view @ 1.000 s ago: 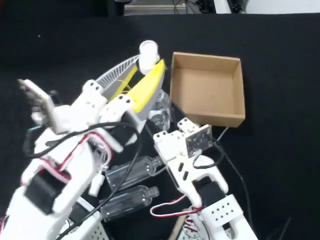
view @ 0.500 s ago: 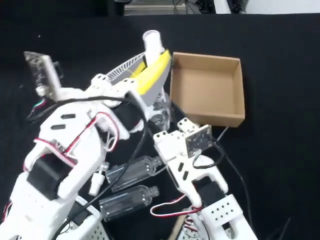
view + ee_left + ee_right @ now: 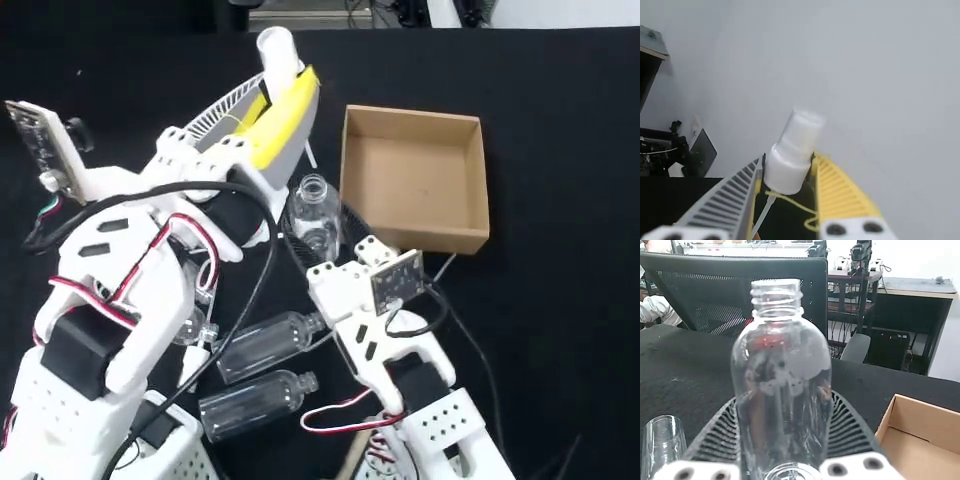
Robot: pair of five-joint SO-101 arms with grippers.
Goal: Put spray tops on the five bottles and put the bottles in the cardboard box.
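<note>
My left hand (image 3: 284, 78) gripped a spray top (image 3: 277, 48); right hand (image 3: 316, 238) clamped an upright bottle (image 3: 313, 203) beside the cardboard box (image 3: 416, 236).

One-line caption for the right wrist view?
Right end effector grips an upright, uncapped clear plastic bottle near the open brown cardboard box.

High camera looks down on the table (image 3: 560, 330); close wrist cameras face outward, the right sharing the cardboard box (image 3: 415, 180)
</note>
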